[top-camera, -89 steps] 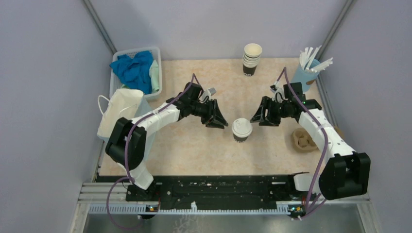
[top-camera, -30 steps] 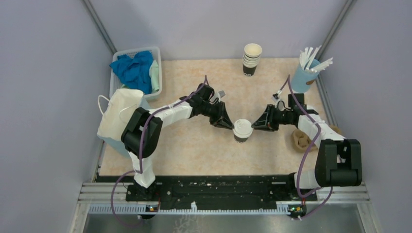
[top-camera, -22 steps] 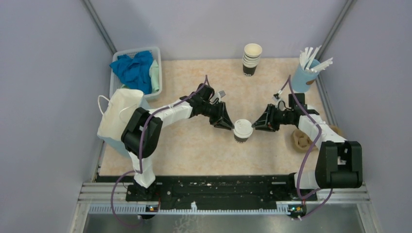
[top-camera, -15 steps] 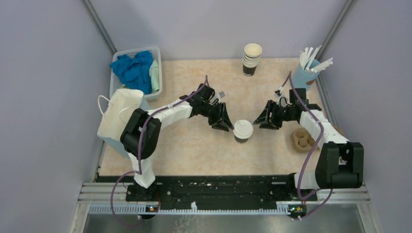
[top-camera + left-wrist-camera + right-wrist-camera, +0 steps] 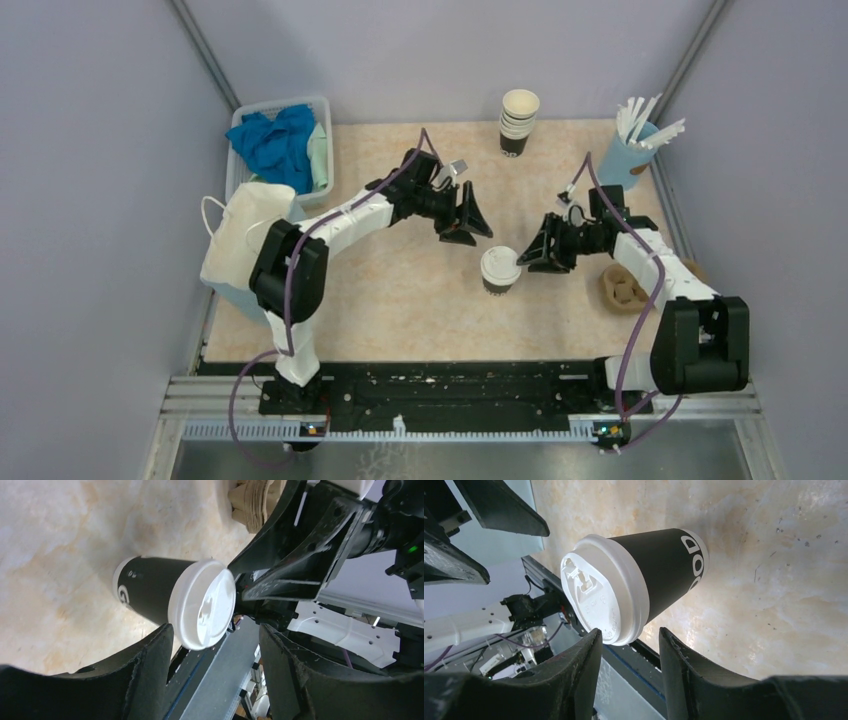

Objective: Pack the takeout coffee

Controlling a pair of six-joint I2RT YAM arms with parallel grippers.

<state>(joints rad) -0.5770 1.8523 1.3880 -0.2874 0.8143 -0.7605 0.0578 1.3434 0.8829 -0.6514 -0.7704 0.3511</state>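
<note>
The coffee (image 5: 499, 270) stands upright on the bench (image 5: 400, 310), a little toward 4 o'clock of the bench's middle, with its white lid seated on the dark cup. It stands on open bench that both arms can reach, so either could take it from the side. The paper bag (image 5: 245, 232) stands at the 9 o'clock edge with its mouth up, which looks like where the coffee is meant to go. It is well apart from the cup, on the left arm's side.

The left end effector (image 5: 476, 220) sits at about 11 o'clock of the cup, raised and clear of it. Its fingers (image 5: 150, 675) are spread wide and hold nothing. In the left wrist view the cup shows ahead through the gap, untouched.

The right end effector (image 5: 528, 258) is low at the cup's 3 o'clock, tips pointing at the lid. Its jaws stand roughly half apart, narrower than the left's, with nothing between them. The right wrist view shows the lid's edge right by one fingertip (image 5: 591, 645), but I cannot tell whether they touch.

Neither arm has the coffee, so the pick-up looks not yet done. With the bag at 9 o'clock, the wide left jaws seem better suited to straddle the cup body below the lid.
</note>
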